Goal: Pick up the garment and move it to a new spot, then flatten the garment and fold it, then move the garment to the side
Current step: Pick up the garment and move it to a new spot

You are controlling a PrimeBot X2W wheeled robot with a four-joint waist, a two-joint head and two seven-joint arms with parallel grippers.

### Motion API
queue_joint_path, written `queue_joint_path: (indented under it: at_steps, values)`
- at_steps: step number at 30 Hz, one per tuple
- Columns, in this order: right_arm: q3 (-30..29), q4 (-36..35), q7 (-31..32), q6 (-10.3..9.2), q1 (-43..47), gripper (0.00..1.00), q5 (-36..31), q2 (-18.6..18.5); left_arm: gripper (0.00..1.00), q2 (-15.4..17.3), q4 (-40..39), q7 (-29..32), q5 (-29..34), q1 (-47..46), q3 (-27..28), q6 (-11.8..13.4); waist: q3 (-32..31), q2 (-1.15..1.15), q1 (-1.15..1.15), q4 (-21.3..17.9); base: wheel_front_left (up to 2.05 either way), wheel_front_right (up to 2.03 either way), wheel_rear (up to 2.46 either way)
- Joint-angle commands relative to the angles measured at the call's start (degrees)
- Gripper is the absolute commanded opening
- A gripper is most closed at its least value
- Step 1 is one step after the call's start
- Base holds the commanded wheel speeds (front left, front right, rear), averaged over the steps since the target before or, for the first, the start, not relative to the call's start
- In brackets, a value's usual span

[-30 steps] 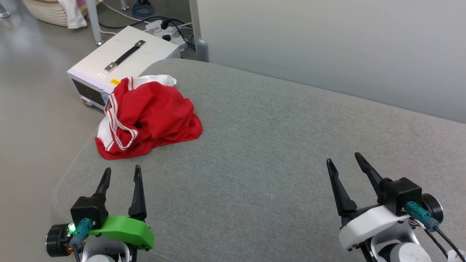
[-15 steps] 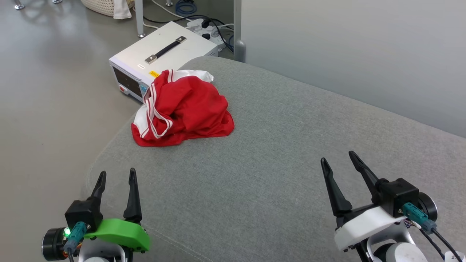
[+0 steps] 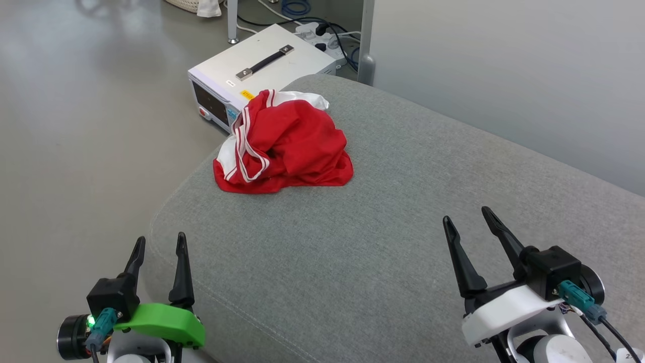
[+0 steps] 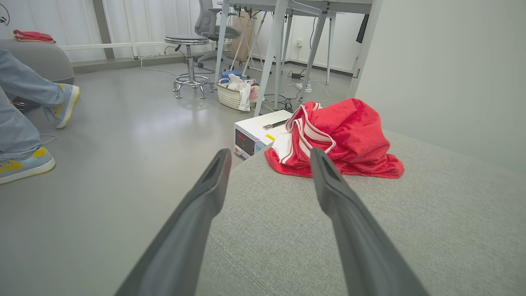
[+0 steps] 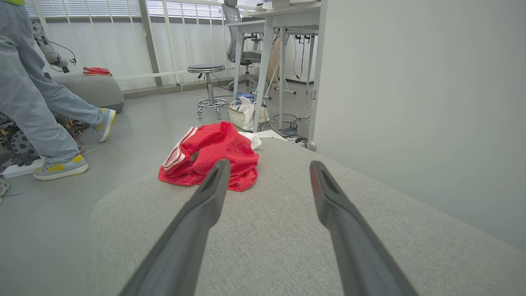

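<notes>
The garment (image 3: 287, 143) lies crumpled in a red heap with white and striped trim near the far left corner of the grey cushion (image 3: 383, 212). It also appears in the left wrist view, garment (image 4: 341, 139), and the right wrist view, garment (image 5: 211, 158). My left gripper (image 3: 158, 244) is open at the cushion's near left corner, well short of the heap, with nothing between its fingers. My right gripper (image 3: 466, 214) is open over the cushion's near right part, also holding nothing.
A white equipment box (image 3: 259, 70) with a black handle sits on the floor just behind the garment, with cables and a power strip (image 3: 322, 35) beyond. A grey partition (image 3: 504, 65) runs along the cushion's far side. A person's legs (image 5: 45, 107) stand on the floor to the left. A stool (image 4: 189, 61) and basket (image 4: 236, 92) stand farther off.
The head camera has swung left, so the whole scene has shifted right in the picture. Both grippers stay open and the garment lies as before.
</notes>
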Motion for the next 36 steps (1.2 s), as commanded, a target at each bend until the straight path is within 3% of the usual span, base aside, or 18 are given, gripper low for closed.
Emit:
queue_joint_path:
  at_steps: [1,14,26,36]
  values:
    - [0.0,-0.4,-0.3,-0.04,-1.3,1.00,0.4,-0.1,1.00,-0.2,0.6,-0.6,-0.6,-1.4,0.2,-0.4,0.3,0.00,0.00,0.9,0.00,0.00,0.00]
    - [0.9,-1.8,0.5,-0.04,-3.0,1.00,-0.7,-0.2,1.00,1.0,5.3,-2.1,-0.3,-5.8,1.5,-0.6,2.9,0.00,0.00,1.9,0.00,0.00,0.00]
    - [1.5,-4.4,3.7,-0.04,-6.9,1.00,-1.9,-2.5,1.00,6.6,13.8,-0.4,-2.5,-20.7,2.1,-0.8,9.5,0.00,0.00,-8.7,0.00,0.00,0.00]
    - [0.8,-8.2,5.3,-0.04,-11.2,1.00,-2.1,-4.7,1.00,16.1,26.6,7.7,-9.4,-37.7,-2.5,-1.3,19.7,0.00,0.00,-18.5,0.00,0.00,0.00]
